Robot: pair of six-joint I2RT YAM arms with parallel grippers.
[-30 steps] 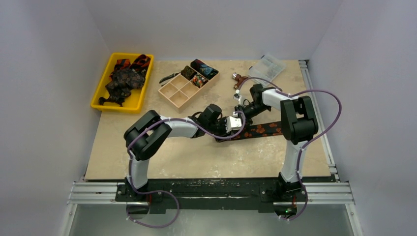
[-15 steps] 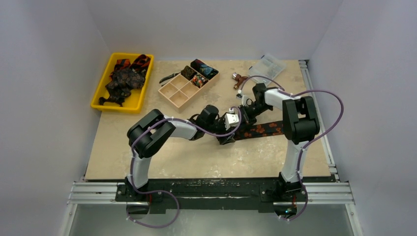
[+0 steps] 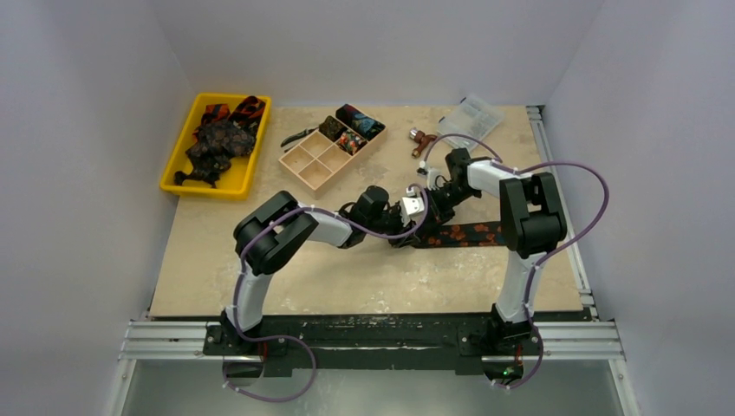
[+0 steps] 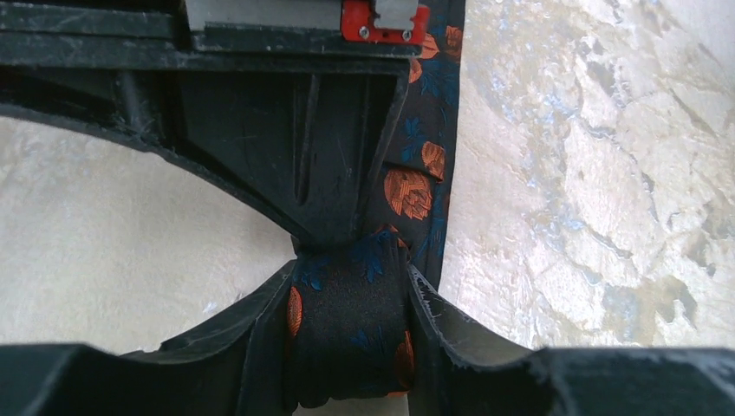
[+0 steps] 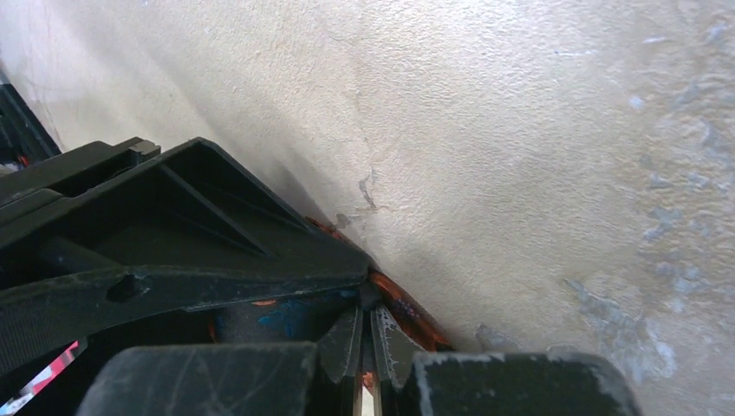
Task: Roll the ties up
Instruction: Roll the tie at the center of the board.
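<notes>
Table (image 3: 347,277), contents, left to right:

1. Bin (image 3: 176,165), yellow, one, far left corner. Holds a tangled heap of ties (image 3: 221,139), count not to be told from above. Likely the stock waiting to be rolled, parked clear of the work area.

2. Pliers (image 3: 299,136), one pair, between bin and tray. Not in use.

3. Tray (image 3: 314,182), tan, one, divided into cells. Four near cells bare; far cells filled with what look like rolled ties, perhaps three, too small to count surely. Presumably the place for finished rolls.

4. Left gripper (image 4: 351,286), one, mid-table. Narrow, clamped on the roll (image 4: 347,342) at the end of the tie (image 3: 468,233), one finger at each side. Judged to keep the coil from springing loose while more length is wound on.

5. Right gripper (image 5: 364,342), one, just beyond the left. Fingers closed tight, tips down at the tie's orange edge beside the roll. Cannot tell whether any fabric is pinched between them. Likely pressing or steadying the strip.

6. Tie in work, one, black with orange blotches. Rolled end between the left fingers, the rest flat on the table, running right under the right arm. Mostly unrolled, so the step judged to be early.

7. Small red and metal item (image 3: 422,137), one, far side. Kind unclear.

8. Clear box (image 3: 471,114), one, far right corner
</notes>
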